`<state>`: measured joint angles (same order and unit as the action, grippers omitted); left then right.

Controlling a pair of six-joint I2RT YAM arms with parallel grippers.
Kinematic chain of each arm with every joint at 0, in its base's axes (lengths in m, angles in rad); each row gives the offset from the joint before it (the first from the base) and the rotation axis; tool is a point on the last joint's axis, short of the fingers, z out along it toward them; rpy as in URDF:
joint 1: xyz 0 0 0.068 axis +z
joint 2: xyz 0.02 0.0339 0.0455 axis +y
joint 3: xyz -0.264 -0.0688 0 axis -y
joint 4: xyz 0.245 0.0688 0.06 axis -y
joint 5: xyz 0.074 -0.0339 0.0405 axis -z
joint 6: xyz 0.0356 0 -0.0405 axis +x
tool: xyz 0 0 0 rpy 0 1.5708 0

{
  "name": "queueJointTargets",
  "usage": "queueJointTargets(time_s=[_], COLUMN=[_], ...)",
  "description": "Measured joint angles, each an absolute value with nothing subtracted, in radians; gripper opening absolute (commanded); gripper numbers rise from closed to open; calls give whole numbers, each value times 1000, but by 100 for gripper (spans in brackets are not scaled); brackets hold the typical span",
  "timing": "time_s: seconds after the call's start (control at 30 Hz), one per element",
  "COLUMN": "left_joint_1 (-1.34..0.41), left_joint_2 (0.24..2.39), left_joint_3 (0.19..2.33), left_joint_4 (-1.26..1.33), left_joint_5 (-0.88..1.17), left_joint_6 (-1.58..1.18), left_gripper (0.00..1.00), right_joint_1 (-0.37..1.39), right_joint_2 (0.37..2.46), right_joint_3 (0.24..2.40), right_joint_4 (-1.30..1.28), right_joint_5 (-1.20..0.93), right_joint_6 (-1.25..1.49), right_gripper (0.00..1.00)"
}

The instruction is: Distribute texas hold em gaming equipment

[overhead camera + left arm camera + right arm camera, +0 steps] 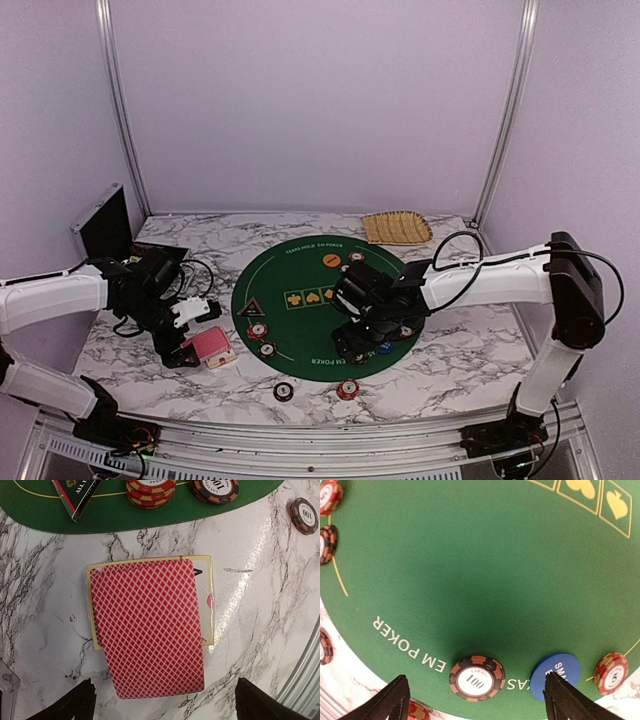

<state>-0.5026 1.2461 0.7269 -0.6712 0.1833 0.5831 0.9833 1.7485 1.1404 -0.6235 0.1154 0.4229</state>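
A red-backed card point(150, 630) lies askew on a pile of cards point(210, 345) on the marble, left of the green mat point(300, 272). My left gripper point(165, 705) hangs open over the card's near end, both fingers clear of it. My right gripper point(477, 705) is open low over the mat's front edge. A dark 100 chip point(476, 678) lies flat between its fingers, touching neither. The blue button point(560, 664) sits by the right fingertip point(565, 700), with a red 5 chip point(611, 673) beyond. The triangle marker point(75, 495) and a red chip stack point(150, 490) sit at the mat's left.
A dark chip point(284, 391) and a red chip point(347, 389) lie on the marble in front of the mat. An orange button point(331, 260) rests at the mat's far side. A tan woven tray point(396, 227) stands at the back; a black case point(105, 225) stands back left.
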Motion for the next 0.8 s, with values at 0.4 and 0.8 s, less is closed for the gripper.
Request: queueJointTargets(time_s=[0.4, 0.8], left_joint_1=[-511, -511], left_joint_2=[1329, 1361], left_joint_3=[727, 727], left_joint_4=[-656, -595], left_joint_5=[192, 177], left_joint_6=[624, 630], left_gripper=[99, 99], right_joint_1=[983, 983], right_joint_2=[1666, 1656], right_joint_3=[1196, 1198], right_joint_4=[-637, -648], right_joint_5=[116, 115], right_joint_6=[440, 445], right_gripper=[99, 99])
